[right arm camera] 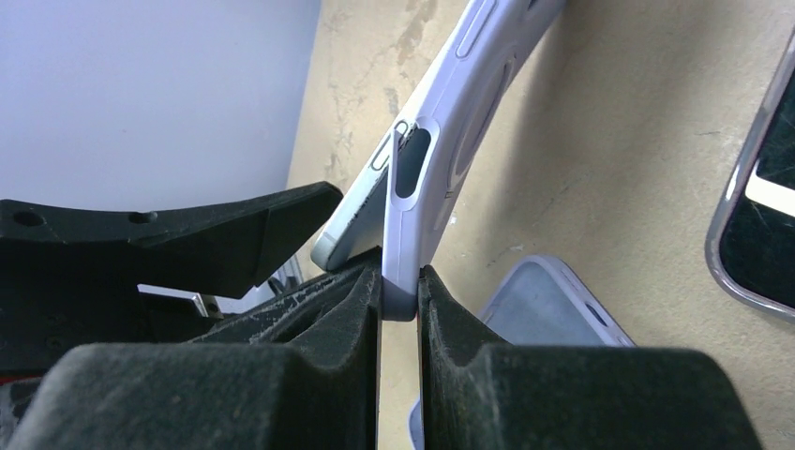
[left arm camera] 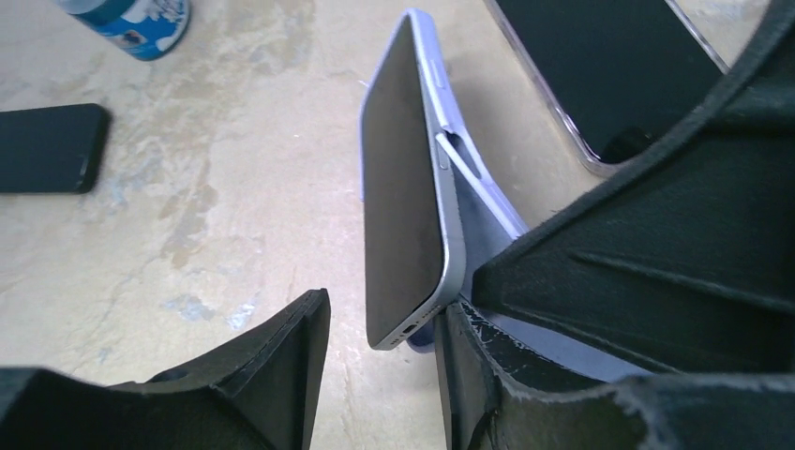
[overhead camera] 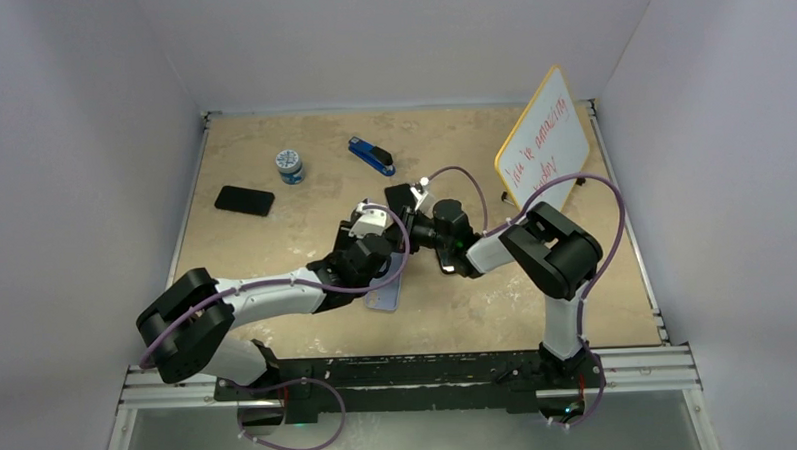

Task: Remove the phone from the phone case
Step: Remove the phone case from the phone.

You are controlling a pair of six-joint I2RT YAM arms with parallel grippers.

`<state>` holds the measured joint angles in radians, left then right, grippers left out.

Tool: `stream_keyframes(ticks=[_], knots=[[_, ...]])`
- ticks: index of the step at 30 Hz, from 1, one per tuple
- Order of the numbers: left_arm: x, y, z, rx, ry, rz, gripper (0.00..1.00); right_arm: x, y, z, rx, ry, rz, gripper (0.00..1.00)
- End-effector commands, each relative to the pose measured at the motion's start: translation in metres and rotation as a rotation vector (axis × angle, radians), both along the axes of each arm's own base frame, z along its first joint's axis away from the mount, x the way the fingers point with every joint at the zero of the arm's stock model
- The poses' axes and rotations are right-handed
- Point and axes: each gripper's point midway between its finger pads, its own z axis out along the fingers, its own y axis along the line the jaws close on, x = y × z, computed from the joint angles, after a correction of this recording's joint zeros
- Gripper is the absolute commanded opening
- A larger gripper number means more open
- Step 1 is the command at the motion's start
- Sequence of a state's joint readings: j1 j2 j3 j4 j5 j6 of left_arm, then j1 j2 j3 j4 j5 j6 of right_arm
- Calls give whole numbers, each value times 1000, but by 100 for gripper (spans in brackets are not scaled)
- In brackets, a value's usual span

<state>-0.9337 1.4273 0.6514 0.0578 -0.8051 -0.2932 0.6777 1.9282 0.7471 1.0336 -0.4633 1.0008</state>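
risk: phone (left arm camera: 403,187) is half peeled from the lavender phone case (right arm camera: 441,141), its far end seated toward 12 o'clock. if the left gripper (left arm camera: 389,323) clamps off-centre on the free 6 o'clock corner, it may skid off the glass or twist the case out of its thin pinch. left gripper: half open, straddling that corner (gap on the screen side). right gripper (right arm camera: 398,309): clamped on the case rim.

A black phone (overhead camera: 244,200) is lying at the bench's (overhead camera: 275,254) upper left, with a blue-and-white can (overhead camera: 289,166) standing near it. A blue stapler (overhead camera: 371,156) is resting top centre, and a red-lettered whiteboard (overhead camera: 544,140) is leaning upper right.
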Motion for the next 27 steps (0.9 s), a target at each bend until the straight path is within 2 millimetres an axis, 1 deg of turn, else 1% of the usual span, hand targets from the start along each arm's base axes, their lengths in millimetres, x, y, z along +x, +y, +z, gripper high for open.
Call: stream_keyframes(ticks=[1, 5, 15, 17, 19, 23, 24, 25, 27], knots=[[21, 22, 37, 23, -156, 153, 45, -19, 11, 46, 116, -56, 108, 0], [23, 16, 36, 28, -153, 124, 46, -20, 11, 44, 123, -45, 114, 0], [32, -1, 13, 53, -134, 70, 48, -30, 16, 51, 165, -28, 144, 0], [33, -3, 9, 66, -123, 70, 42, -30, 15, 52, 163, -28, 139, 0], [32, -2, 9, 70, -112, 73, 32, -29, 14, 51, 155, -27, 131, 0], [25, 3, 21, 44, -100, 77, 10, -26, 11, 43, 118, -30, 106, 0], [23, 5, 25, 33, -99, 78, 3, -25, 11, 42, 115, -30, 101, 0], [21, 6, 29, 26, -94, 76, 0, -24, 10, 41, 109, -29, 95, 0], [16, 8, 34, 9, -77, 71, 0, -21, 10, 38, 98, -30, 82, 0]])
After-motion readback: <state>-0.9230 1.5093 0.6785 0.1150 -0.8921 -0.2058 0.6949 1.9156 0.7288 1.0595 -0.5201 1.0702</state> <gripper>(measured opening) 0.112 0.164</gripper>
